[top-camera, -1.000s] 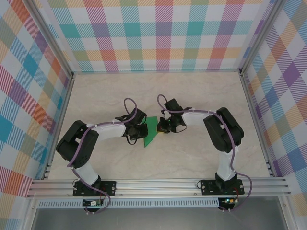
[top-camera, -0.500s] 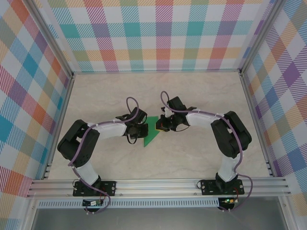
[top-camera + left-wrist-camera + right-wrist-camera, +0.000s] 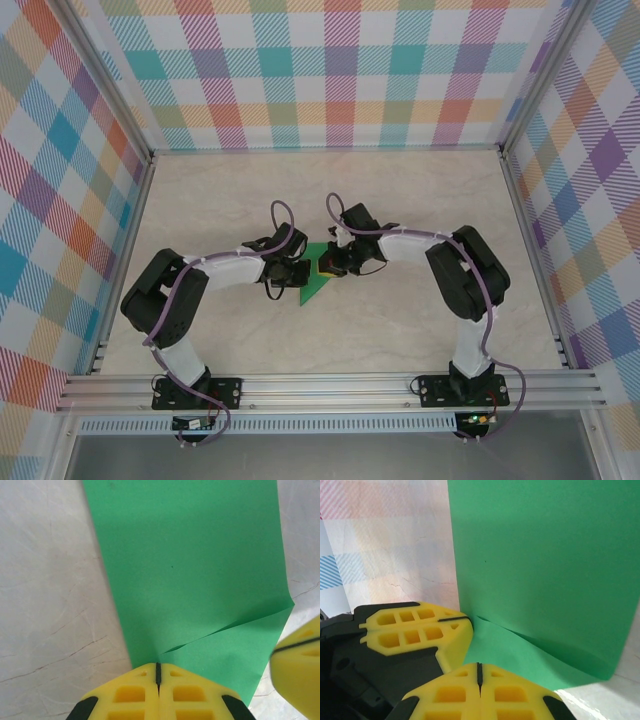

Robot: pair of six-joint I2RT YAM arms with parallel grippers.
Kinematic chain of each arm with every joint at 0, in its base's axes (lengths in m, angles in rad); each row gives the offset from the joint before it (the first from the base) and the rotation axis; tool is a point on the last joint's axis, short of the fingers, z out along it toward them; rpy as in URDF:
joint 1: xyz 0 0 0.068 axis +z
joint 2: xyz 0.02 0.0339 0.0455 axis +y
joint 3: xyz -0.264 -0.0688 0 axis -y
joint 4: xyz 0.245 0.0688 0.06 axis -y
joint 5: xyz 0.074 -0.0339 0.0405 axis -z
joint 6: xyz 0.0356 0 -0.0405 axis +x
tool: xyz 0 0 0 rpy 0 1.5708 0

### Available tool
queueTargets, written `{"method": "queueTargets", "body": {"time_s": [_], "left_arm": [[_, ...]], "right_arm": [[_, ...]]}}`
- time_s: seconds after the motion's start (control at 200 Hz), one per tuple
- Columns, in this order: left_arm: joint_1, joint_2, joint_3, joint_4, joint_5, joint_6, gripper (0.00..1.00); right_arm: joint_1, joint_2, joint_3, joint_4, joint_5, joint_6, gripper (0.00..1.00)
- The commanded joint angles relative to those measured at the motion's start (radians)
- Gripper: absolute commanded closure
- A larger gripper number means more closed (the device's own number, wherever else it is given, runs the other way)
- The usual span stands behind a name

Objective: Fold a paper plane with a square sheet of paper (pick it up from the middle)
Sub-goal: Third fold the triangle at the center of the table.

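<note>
The left arm (image 3: 200, 275) reaches in from the left side of the marbled counter (image 3: 420, 200), bent at the elbow. Its left tool (image 3: 292, 272) sits at the left edge of the green paper (image 3: 312, 288). Seen from the left wrist, the left tool (image 3: 158, 680) has its yellow fingers pressed together with only a thin seam between them, and the tips meet the near edge of the green paper (image 3: 190, 570). Whether any paper is pinched in that seam cannot be told. The paper lies near the middle of the counter, between the two tools. A raised fold line runs across it from the left tool's tips to its right edge.

The right tool (image 3: 328, 265) comes in from the right, just beside the left one. From the right wrist, the right tool (image 3: 479, 680) is likewise fully closed, its tips at the paper's (image 3: 540, 565) near edge, with the left tool (image 3: 415, 630) right next to it
</note>
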Motion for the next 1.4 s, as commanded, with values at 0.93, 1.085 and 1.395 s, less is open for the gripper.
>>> {"method": "queueTargets", "body": {"time_s": [0.93, 1.085, 1.395], "left_arm": [[-0.020, -0.552, -0.347, 0.103, -0.002, -0.575, 1.00], [-0.028, -0.583, -0.419, 0.164, -0.016, -0.643, 1.00], [-0.030, -0.454, -0.398, 0.286, 0.019, -0.670, 1.00]], "right_arm": [[0.229, 0.054, -0.098, 0.033, 0.432, 0.687, 1.00], [0.240, 0.057, -0.085, 0.008, 0.438, 0.713, 1.00], [0.241, 0.063, -0.089, 0.011, 0.418, 0.713, 1.00]]}}
